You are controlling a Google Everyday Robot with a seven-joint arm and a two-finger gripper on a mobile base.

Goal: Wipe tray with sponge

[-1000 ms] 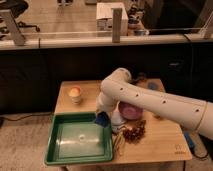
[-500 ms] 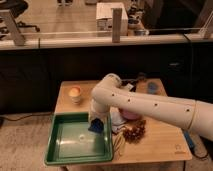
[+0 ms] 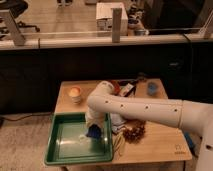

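The green tray (image 3: 65, 150) lies at the front left of the wooden table. The dark-blue sponge (image 3: 93, 132) is low over the right part of the tray's bottom, at the tip of my white arm. My gripper (image 3: 92, 128) is shut on the sponge; most of it is in plain view. The arm reaches in from the right and bends down into the tray.
A small cup with an orange top (image 3: 74, 93) stands behind the tray. A light-blue cup (image 3: 152, 88) is at the back right. A brown clump (image 3: 134, 133) and white cloth lie right of the tray. A glass railing runs behind the table (image 3: 165, 145).
My arm has swung left and lower, carrying the sponge from the tray's right rim further in over the tray's bottom.
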